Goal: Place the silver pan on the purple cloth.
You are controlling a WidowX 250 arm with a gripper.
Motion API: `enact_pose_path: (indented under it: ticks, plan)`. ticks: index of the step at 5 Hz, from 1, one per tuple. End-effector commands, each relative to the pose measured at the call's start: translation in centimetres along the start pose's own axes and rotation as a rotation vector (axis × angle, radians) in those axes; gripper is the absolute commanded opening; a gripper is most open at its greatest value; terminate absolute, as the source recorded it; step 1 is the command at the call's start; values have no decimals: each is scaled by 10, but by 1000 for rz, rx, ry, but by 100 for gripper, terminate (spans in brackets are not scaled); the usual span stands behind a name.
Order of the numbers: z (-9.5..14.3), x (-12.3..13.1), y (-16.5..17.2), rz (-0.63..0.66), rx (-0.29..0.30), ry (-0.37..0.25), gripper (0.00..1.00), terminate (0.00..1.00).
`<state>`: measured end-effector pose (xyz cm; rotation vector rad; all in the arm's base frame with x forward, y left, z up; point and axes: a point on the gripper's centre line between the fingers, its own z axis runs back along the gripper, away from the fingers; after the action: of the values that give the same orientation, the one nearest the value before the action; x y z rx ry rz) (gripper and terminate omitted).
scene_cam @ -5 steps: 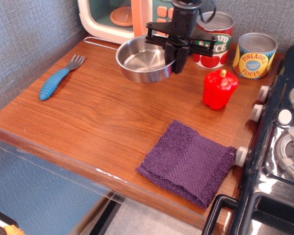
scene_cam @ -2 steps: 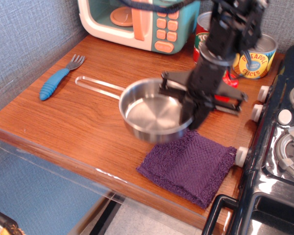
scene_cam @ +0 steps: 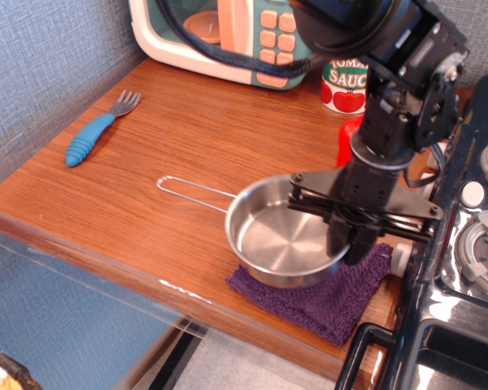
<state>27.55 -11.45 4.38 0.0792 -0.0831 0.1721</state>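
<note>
Carried clear across the desk within the last second: from the back, just in front of the toy microwave, through a mid-desk pass a moment ago, to a spot directly over the purple cloth. Silver pan now covering most of the cloth, with only the towel's near and right margins peeking out beneath. Wire-loop handle trailing left over bare wood, roughly level. Gripper clamped on the pan's right rim, jaws closed on the steel wall, arm reaching down from above and hiding the red pepper almost entirely. Hard to tell whether the pan's base already touches the terry or hangs just above it; the shadow under it looks tight, so probably very near or in contact.

Meaning for the task: transport essentially finished, placement not yet confirmed. Remaining, by the look of it, a short lowering if any gap is left, then letting go of the rim and lifting away. Pan sits a little toward the cloth's left and back edge, so worth watching for tipping from the handle's weight on release.

Untouched elsewhere: blue-handled fork at far left, tomato sauce can at the back, toy stove on the right.
</note>
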Motion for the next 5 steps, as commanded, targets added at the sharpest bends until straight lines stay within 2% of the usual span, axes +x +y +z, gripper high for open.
enact_pose_path:
  ticks: [1, 3, 5]
  plan:
    - [-2, 11, -9, -70, -75, -64, 0, 0]
    - [1, 10, -21, -154, -61, -97, 0, 0]
    - [0, 10, -22, -154, -66, -86, 0, 0]
